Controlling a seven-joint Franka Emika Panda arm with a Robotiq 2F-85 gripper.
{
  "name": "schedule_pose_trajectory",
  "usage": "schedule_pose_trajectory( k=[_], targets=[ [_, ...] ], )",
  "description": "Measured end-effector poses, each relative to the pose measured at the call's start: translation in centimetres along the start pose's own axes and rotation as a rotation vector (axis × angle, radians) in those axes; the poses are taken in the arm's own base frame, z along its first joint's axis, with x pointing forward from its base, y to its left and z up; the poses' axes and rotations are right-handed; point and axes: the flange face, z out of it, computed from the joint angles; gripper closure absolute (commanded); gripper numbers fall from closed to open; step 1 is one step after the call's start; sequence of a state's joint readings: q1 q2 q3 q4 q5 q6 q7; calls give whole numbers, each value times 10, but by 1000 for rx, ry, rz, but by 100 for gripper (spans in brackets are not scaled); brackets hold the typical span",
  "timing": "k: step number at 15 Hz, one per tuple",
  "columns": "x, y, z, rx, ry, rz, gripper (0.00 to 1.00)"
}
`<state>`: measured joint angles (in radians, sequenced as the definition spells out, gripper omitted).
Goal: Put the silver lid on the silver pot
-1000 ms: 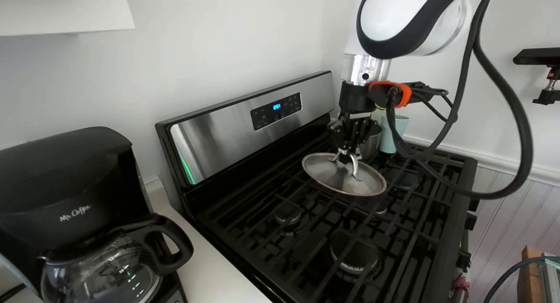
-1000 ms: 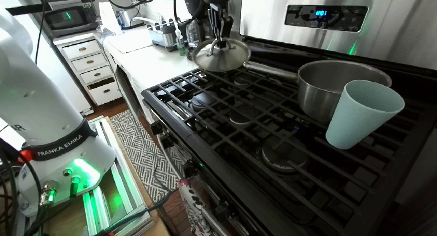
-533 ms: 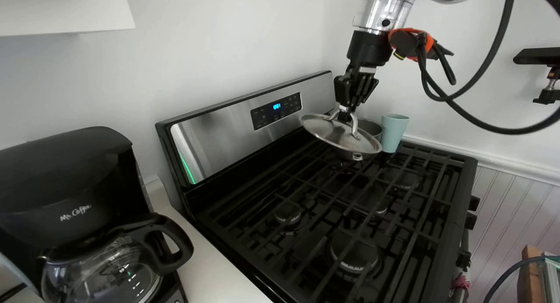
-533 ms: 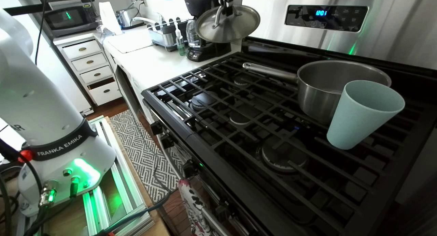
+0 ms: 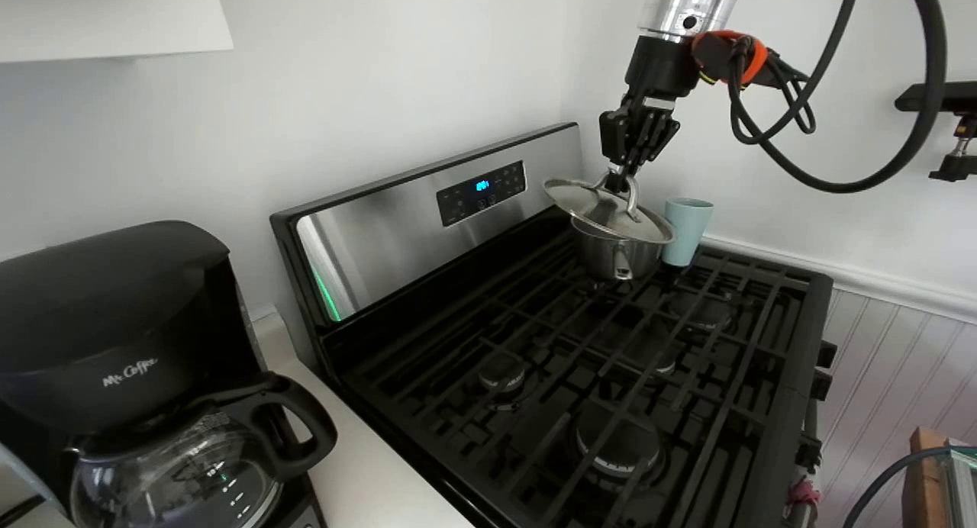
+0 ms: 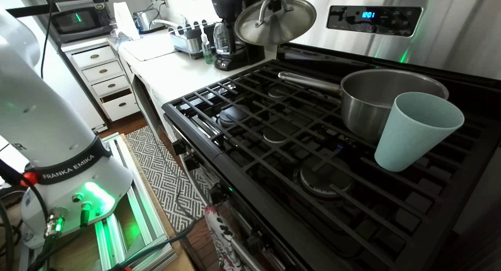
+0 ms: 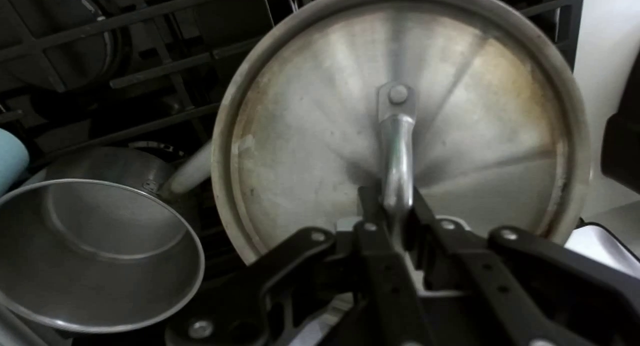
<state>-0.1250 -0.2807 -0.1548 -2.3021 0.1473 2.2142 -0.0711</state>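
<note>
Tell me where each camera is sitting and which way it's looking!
An exterior view: high beside the coffee maker, looking down across the gas stove; the robot's wrist and pincer show.
An exterior view: near the tumbler, looking down across the stove toward the counter; the robot's base shows, pincer tips just peeking in.
Wrist view: on the wrist, looking past the pincer's fingers at the saucepan lid.
Both exterior views share the stove, tumbler, lid and saucepan.

Both exterior views overlook stove [image 5: 565, 375]; wrist view faces lid [image 7: 345, 126]
</note>
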Motion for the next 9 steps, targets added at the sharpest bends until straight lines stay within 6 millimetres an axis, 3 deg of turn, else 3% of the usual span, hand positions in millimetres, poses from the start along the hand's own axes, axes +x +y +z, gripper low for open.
schedule_pose_trajectory(
  k=[3, 9],
  targets=[
    [9, 14, 1, -7, 14, 59, 96],
    [66, 84, 9, -96, 25, 250, 96]
  ],
)
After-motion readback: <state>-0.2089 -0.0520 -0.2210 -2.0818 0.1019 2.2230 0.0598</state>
